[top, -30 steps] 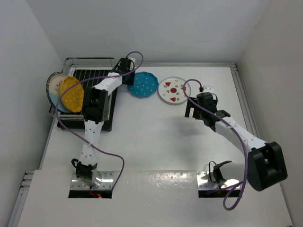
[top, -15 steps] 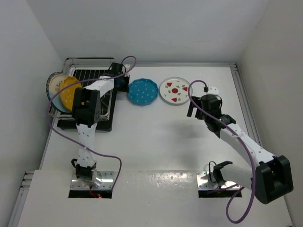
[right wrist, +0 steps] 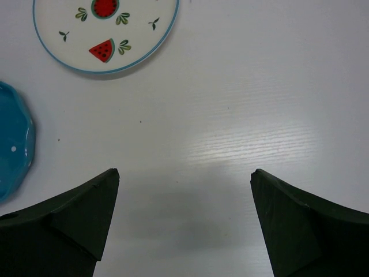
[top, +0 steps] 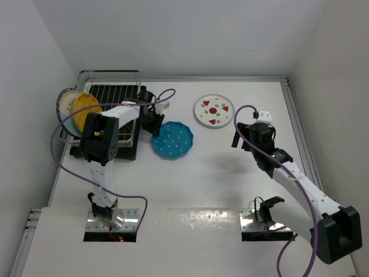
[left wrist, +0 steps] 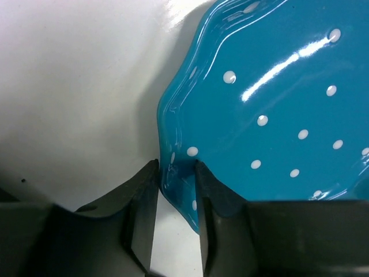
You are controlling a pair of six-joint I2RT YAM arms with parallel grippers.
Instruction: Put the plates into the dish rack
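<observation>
My left gripper [top: 153, 126] is slightly open around the rim of the blue white-dotted plate [top: 173, 140], just right of the dish rack [top: 112, 95]; the left wrist view shows the rim between the parted jaws [left wrist: 176, 170]. The yellow dotted plate [top: 85, 111] stands on edge at the rack's left end, with a floral-rimmed plate [top: 65, 98] and a light-blue plate behind it. The white plate with red fruit shapes [top: 213, 110] lies flat on the table, also in the right wrist view [right wrist: 104, 29]. My right gripper [top: 244, 137] is open and empty, below and right of that plate.
The rack's black drip tray [top: 130, 151] sits at the table's left side. White walls close in the table on the left, back and right. Purple cables loop along both arms. The blue plate's edge shows in the right wrist view [right wrist: 14, 167].
My left gripper has pulled the blue dotted plate from beside the fruit plate toward the near side, by the rack's right edge. My right arm has moved only slightly to the right.
</observation>
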